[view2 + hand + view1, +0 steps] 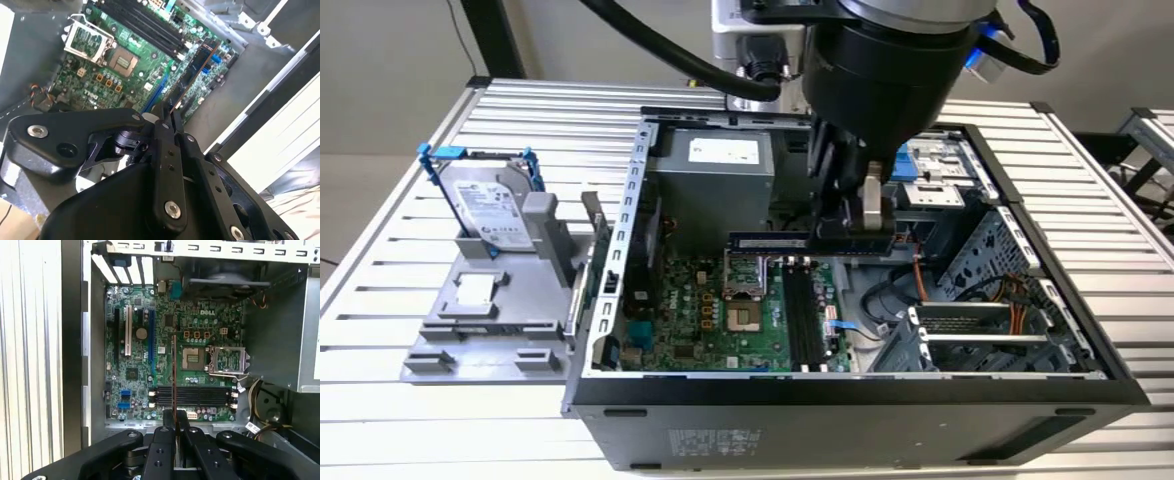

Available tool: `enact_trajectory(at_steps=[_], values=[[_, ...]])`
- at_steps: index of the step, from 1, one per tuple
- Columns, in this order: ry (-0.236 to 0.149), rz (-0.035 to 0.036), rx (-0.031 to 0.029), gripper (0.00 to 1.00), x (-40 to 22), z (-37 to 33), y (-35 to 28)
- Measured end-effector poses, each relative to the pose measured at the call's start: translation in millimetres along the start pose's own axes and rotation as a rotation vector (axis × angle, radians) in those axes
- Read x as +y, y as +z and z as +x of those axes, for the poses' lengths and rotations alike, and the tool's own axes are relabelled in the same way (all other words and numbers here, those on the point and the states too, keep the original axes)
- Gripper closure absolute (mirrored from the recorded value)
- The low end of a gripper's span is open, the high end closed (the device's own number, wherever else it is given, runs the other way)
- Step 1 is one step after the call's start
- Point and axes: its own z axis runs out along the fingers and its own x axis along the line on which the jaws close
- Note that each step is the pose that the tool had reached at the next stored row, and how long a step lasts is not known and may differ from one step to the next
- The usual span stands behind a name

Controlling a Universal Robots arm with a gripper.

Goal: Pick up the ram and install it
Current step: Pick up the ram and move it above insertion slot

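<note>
gripper (173, 416): pinching the ram (173, 372) by one end, above the motherboard (200, 322)
ram: light, stiff, thin, probably fragile; best held by its flat faces

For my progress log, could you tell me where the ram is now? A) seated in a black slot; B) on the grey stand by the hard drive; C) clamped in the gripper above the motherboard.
C: the gripper holds the ram over the motherboard, crosswise to the black slots.
</note>
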Motion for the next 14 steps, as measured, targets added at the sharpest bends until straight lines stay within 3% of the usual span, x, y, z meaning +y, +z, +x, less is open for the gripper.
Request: enact_trajectory(at_steps=[14], values=[[0.0, 0.0, 0.0001, 1.0, -42.5, 0.0, -0.5]])
